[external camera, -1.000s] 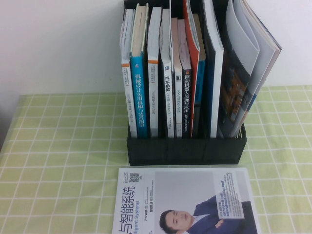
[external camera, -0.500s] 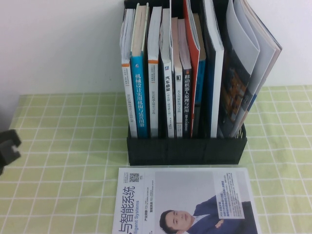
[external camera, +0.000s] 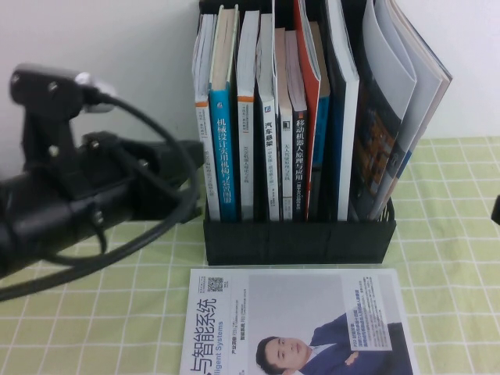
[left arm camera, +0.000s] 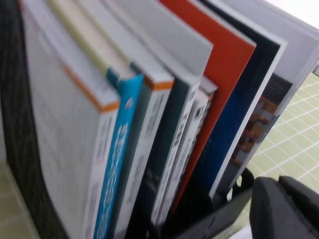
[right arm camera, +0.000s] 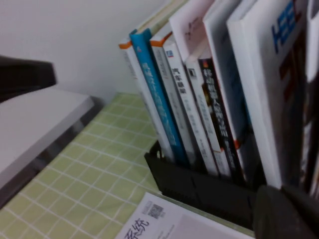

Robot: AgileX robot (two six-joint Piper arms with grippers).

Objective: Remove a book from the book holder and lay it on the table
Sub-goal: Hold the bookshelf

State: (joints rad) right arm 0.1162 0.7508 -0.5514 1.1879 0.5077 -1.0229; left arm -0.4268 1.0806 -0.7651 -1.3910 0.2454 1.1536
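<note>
Book [right arm camera: 279, 84] upright in rack [external camera: 299, 238] right of centre on desk [external camera: 117, 297]; left tool [external camera: 183, 160] beside rack's left end, state untellable; right tool [right arm camera: 286, 211] closed, empty, near rack's right end.

The big thin book [external camera: 341, 117] with a white cover stands upright in the black book holder [external camera: 299, 241] on the green checked table [external camera: 117, 312].

book [external camera: 342, 117] upright in book holder [external camera: 299, 241] on table [external camera: 117, 312], magazine [external camera: 301, 324] flat before it
</note>
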